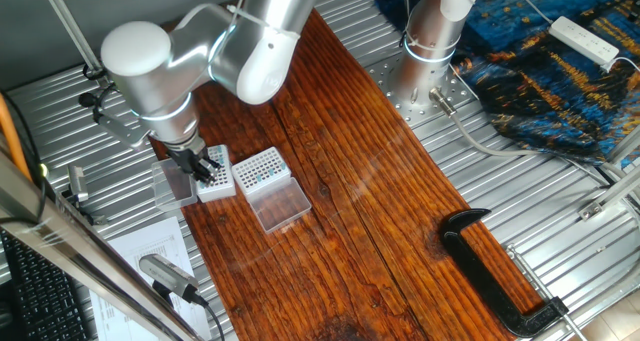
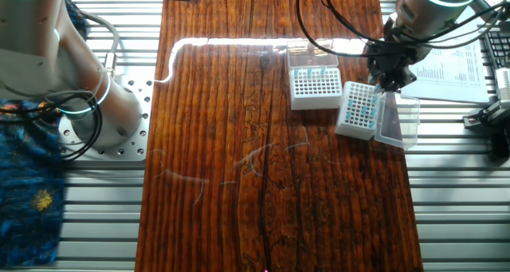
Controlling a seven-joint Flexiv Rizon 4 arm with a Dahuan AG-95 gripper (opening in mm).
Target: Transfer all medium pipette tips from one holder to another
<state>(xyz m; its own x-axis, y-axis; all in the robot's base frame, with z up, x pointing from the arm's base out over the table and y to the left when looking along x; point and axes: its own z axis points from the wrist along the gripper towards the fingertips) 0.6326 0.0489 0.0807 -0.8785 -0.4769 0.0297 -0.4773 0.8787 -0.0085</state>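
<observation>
In one fixed view we see the gripper (image 1: 207, 167) at the left of the frame, low over the opaque white-sided rack (image 1: 217, 177), whose smoky lid (image 1: 176, 184) lies open to its left. We cannot tell whether the fingers are apart or together; they are dark and blur into the rack top. Just right of it sits the other white-sided rack (image 1: 260, 169), its flat clear lid (image 1: 280, 203) folded out toward the lower right. Both stand on the dark wooden surface (image 1: 370, 211). A black clamp (image 1: 490, 271) grips the surface's lower right edge. Printed sheets (image 1: 165, 249) lie at lower left; their writing is too small to read.

In the other fixed view we see the gripper (image 2: 388, 79) in the upper right, just above the far edge of the white-sided rack (image 2: 358, 110), where the teal pipette tips (image 2: 361, 104) show as small dots across the grid. Its lid (image 2: 398, 119) lies to the right. The other white-sided rack (image 2: 315, 87) stands just to the left, with a few teal dots along its top row. Again the fingers' state is unclear. A printed page (image 2: 454, 68) at the right edge carries text we cannot make out. No brand or label is legible in either view.
</observation>
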